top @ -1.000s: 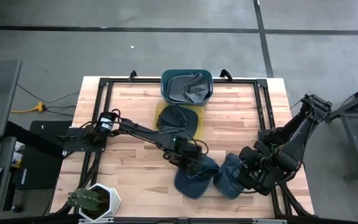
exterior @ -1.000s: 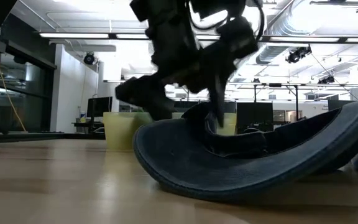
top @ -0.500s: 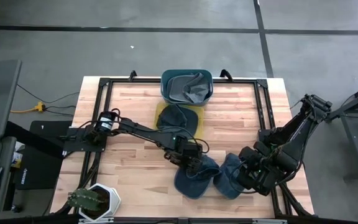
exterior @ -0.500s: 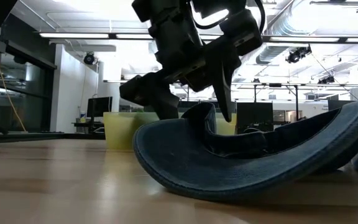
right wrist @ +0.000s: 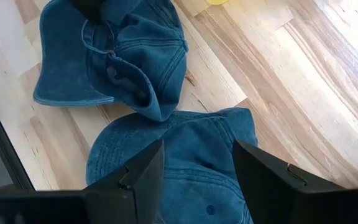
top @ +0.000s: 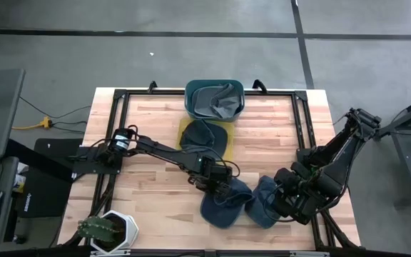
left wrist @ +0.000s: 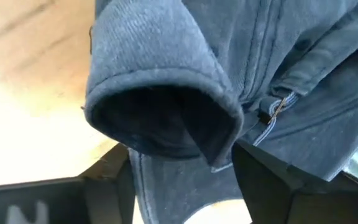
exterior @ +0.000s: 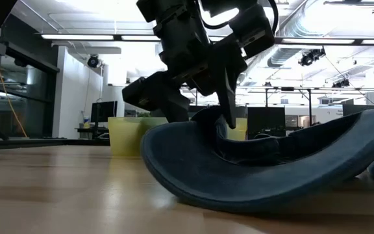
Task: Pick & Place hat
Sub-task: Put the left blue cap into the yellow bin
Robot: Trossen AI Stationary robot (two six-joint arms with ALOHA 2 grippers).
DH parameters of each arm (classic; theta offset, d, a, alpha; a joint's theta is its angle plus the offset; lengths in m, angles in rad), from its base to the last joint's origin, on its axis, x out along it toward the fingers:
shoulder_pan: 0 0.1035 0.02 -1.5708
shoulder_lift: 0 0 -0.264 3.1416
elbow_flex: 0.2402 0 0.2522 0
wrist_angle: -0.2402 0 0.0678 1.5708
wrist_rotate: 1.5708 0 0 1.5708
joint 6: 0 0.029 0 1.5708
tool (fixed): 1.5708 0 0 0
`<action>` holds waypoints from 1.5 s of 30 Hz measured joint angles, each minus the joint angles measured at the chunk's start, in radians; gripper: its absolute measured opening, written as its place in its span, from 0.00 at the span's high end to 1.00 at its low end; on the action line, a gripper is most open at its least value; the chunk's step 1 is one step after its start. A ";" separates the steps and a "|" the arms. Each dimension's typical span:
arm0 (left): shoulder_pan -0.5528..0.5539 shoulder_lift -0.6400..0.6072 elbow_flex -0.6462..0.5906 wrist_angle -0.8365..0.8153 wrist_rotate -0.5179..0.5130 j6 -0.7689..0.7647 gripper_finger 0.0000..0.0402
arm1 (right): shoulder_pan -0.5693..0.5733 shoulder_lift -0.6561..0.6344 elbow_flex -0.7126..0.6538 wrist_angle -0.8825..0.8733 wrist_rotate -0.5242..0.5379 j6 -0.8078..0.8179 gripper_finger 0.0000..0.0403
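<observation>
The hat (top: 220, 202) lies upside down on the wooden surface (top: 155, 214) at lower centre of the high view, just left of a second hat (top: 262, 200) whose edge it touches. The left claw (top: 216, 184) is down on its upper rim; in the left wrist view a fold of blue fabric (left wrist: 166, 93) sits between the two dark fingers (left wrist: 272, 174), so the claw is closing on the hat's edge — whether it grips firmly yet, I cannot tell. In the low view the hat (exterior: 258, 169) rests curved on the surface with the claw (exterior: 203, 114) on its raised back rim.

The right claw (top: 284, 203) hovers over the second hat at lower right, its fingers (right wrist: 142, 174) parted and holding nothing.

Above, at centre, a third hat (top: 200, 134) lies in a yellow bin (top: 227, 143); a blue bin (top: 214, 98) with more hats stands at the top edge. A plant pot (top: 109, 230) sits at lower left.
</observation>
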 joint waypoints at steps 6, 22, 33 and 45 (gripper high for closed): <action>0.000 0.036 -0.005 -0.030 0.020 0.027 0.66 | 0.000 0.000 0.000 0.000 0.005 -0.003 0.54; 0.010 0.057 0.009 0.004 0.090 0.099 0.99 | 0.002 0.000 0.000 0.002 0.014 -0.003 0.54; 0.006 0.059 0.197 -0.262 -0.006 0.203 1.00 | 0.003 0.000 0.000 0.002 0.017 0.016 0.54; 0.008 0.060 0.320 -0.363 -0.124 0.257 1.00 | 0.050 -0.001 -0.180 0.390 0.274 0.120 0.54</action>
